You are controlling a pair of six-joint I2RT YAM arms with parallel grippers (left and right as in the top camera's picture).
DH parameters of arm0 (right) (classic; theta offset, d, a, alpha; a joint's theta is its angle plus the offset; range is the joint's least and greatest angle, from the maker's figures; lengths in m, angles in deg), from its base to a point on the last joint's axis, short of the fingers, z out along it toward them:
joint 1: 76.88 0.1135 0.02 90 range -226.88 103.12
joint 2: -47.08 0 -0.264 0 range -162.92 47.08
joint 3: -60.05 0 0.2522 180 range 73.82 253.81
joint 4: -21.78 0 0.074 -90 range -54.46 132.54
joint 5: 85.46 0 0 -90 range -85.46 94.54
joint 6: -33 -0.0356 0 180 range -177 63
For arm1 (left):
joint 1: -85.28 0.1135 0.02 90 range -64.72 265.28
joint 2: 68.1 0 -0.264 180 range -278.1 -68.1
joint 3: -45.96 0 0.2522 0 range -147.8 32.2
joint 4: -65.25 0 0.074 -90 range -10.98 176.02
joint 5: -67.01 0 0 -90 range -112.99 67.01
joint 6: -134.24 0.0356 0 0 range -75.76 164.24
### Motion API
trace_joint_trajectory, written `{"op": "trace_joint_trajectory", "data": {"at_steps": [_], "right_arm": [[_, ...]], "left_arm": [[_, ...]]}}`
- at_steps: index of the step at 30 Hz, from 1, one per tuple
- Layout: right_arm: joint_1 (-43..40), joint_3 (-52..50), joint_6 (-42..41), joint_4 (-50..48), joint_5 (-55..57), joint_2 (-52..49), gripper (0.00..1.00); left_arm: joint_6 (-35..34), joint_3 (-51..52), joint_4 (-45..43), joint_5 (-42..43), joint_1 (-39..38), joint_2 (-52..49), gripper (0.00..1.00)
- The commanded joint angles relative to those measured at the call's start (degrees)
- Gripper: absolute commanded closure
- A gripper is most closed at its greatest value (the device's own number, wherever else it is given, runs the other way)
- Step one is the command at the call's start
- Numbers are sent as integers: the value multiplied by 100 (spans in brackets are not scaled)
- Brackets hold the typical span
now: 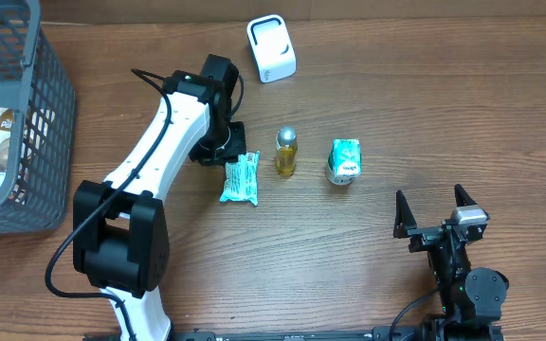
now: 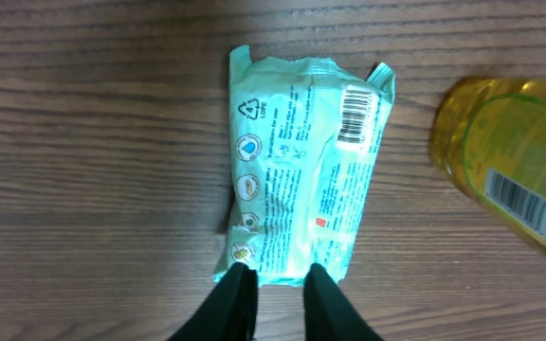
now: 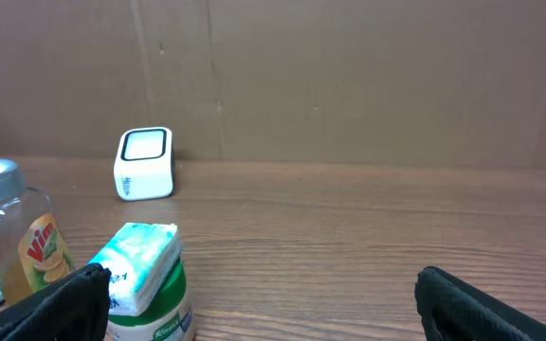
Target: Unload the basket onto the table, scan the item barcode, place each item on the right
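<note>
A mint-green packet [image 1: 240, 178] lies flat on the wooden table, its printed back up and its barcode [image 2: 354, 116] showing near the far right corner. My left gripper [image 1: 229, 157] stands over the packet. In the left wrist view the left gripper [image 2: 278, 279] has its black fingertips [image 2: 240, 284] close together above the packet [image 2: 301, 170]. My right gripper [image 1: 434, 213] is raised at the front right, wide open with nothing in it; the right wrist view shows the right gripper [image 3: 263, 289] the same way. The white scanner [image 1: 271, 47] sits at the back.
A yellow bottle [image 1: 286, 152] with a silver cap stands just right of the packet. Further right is a green-lidded tub [image 1: 344, 161] with a tissue pack on top. A grey basket [image 1: 45, 104] holding goods occupies the far left. A brown wall [image 3: 349, 76] backs the table.
</note>
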Motion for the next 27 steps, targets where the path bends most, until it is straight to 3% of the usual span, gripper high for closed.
{"op": "trace_joint_trajectory", "data": {"at_steps": [1,5,12,16,27], "right_arm": [[-13,-61,7,-15,55,50,0],[-13,-61,7,-15,55,50,0],[-13,-61,7,-15,55,50,0],[-13,-61,7,-15,55,50,0],[-13,-61,7,-15,55,50,0]], "left_arm": [[184,256,-52,111,-17,-26,81],[181,435,-190,160,-22,-26,75],[179,474,-304,450,-105,-26,82],[120,562,-317,404,-208,-31,92],[-81,1491,-1019,341,-275,-57,96]]}}
